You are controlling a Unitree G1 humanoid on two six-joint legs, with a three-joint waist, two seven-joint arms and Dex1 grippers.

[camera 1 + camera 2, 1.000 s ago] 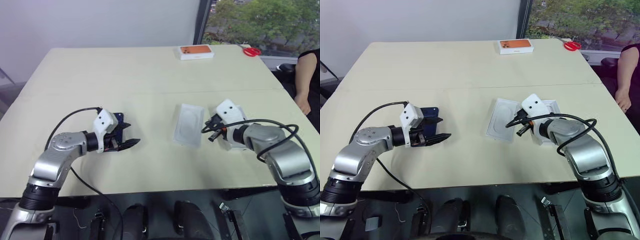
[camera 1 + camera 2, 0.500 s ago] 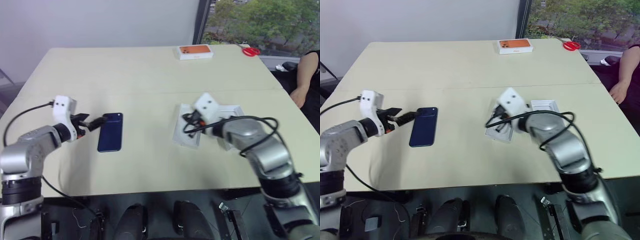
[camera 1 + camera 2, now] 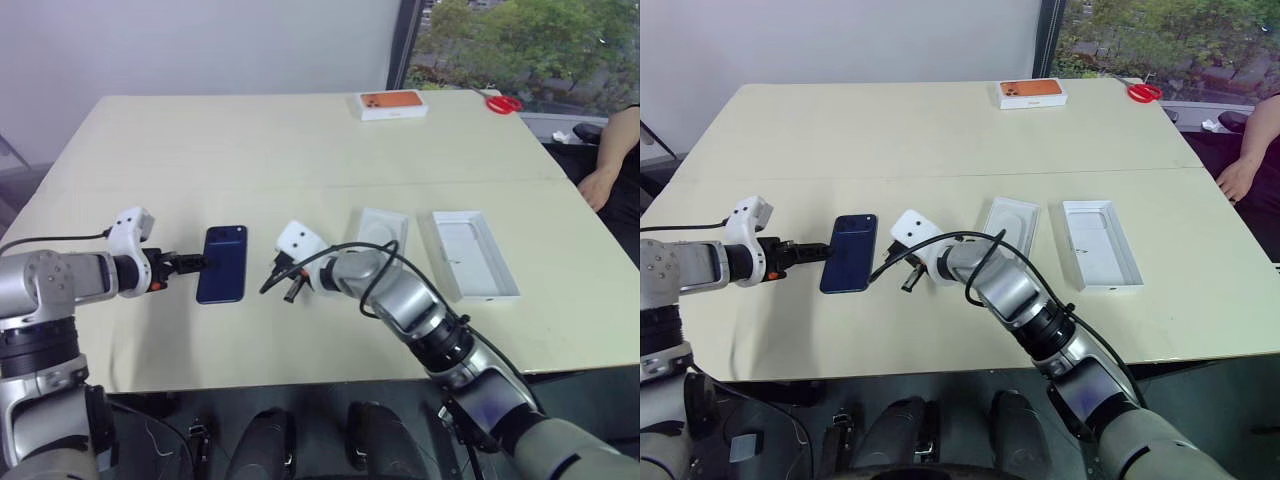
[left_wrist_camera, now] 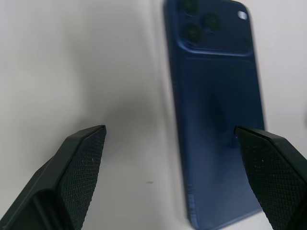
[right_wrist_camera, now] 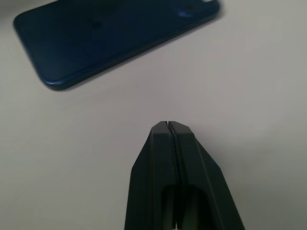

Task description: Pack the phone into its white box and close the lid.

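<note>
Phone (image 3: 222,264): flat on table (image 3: 250,150), back up. My L gripper (image 4: 172,143): wide open, empty. R gripper (image 5: 168,132): pinched closed, empty.

Phone (image 3: 222,263): dark navy blue, glossy back. Table (image 3: 250,140): plain pale cream. Open box (image 3: 473,254): white rim, grey interior. Insert (image 3: 378,232): white. Far box (image 3: 393,104): white with orange picture. Scissors (image 3: 503,102): red. Left gripper fingers (image 4: 79,167): black, fine diamond-dot texture. Right gripper fingers (image 5: 163,177): black.

Beige table (image 3: 250,140): phone (image 3: 222,264), insert (image 3: 381,232), white box (image 3: 473,254), orange-pictured box (image 3: 392,104), red scissors (image 3: 503,102).
</note>
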